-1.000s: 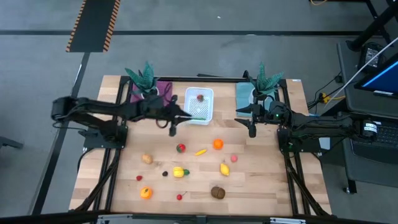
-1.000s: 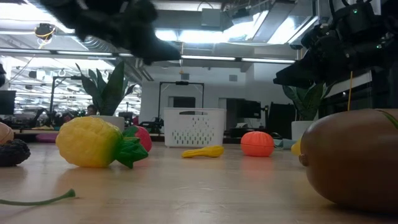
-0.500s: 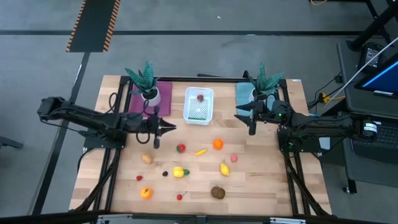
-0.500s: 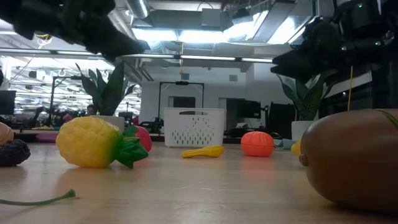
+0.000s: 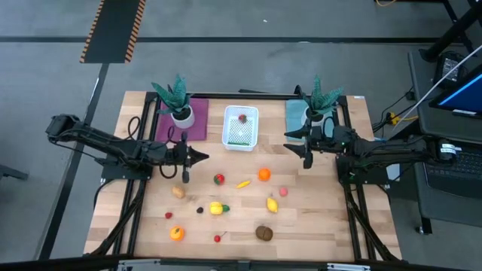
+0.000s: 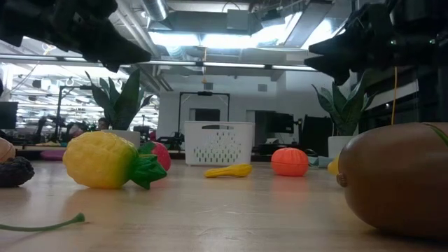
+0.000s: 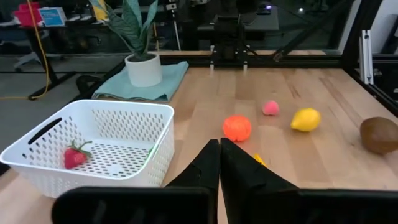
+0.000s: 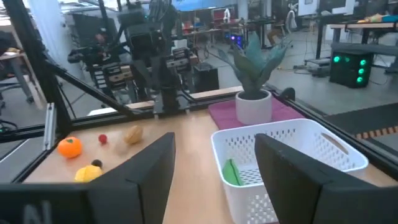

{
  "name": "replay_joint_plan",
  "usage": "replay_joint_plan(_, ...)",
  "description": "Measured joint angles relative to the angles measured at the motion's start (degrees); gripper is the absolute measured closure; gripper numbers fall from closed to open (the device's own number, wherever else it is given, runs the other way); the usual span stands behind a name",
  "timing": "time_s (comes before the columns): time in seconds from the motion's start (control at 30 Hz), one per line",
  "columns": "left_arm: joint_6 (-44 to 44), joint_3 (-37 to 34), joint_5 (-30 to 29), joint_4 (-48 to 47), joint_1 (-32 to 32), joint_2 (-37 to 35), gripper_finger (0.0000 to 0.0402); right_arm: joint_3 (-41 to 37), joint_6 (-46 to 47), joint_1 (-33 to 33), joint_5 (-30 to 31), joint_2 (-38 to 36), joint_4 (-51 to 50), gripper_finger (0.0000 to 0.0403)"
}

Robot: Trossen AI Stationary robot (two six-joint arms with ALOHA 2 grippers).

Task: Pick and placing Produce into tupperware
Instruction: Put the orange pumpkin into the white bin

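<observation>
The white tub stands at the table's far middle, holding a red strawberry and a green piece. Loose produce lies on the wood nearer me: a strawberry, a banana, an orange, a lemon, a potato and a kiwi. My left gripper hovers left of and nearer than the tub, shut and empty. My right gripper hovers right of the tub, open and empty.
Two teal spiky plants in white pots stand on a purple mat and a teal mat beside the tub. Another orange, cherries and a yellow fruit with green leaves lie toward the near edge.
My left gripper has drawn back from the tub's near left corner toward the table's left and near side, most of the way in the first half second. My right gripper has stayed beside the tub.
</observation>
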Motion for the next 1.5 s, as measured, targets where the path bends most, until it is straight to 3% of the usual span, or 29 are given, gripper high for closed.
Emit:
replay_joint_plan(0.43, -0.1, 0.0, 0.0, 0.0, 0.0, 0.0, 0.0378, 0.0, -8.1, 10.4, 0.4, 1.4, 1.3, 0.018)
replay_joint_plan(0.7, -1.8, 0.0, 0.0, 0.0, -0.2, 0.0, 0.036, 1.5, -12.4, 17.8, 8.9, 5.5, -0.1, 0.018)
replay_joint_plan(0.9, -1.8, 0.0, 0.0, -0.1, -2.3, 0.0, 0.0347, 8.7, -12.8, 22.0, 13.5, 9.9, -11.4, 0.018)
replay_joint_plan(1.07, -1.8, 0.0, 0.0, -0.1, -3.1, 0.0, 0.0337, 15.0, -12.8, 23.7, 14.5, 14.7, -21.3, 0.018)
replay_joint_plan(1.5, -1.8, 0.0, 0.0, -0.1, -3.1, 0.0, 0.0302, 16.9, -11.7, 24.0, 16.4, 19.8, -21.9, 0.018)
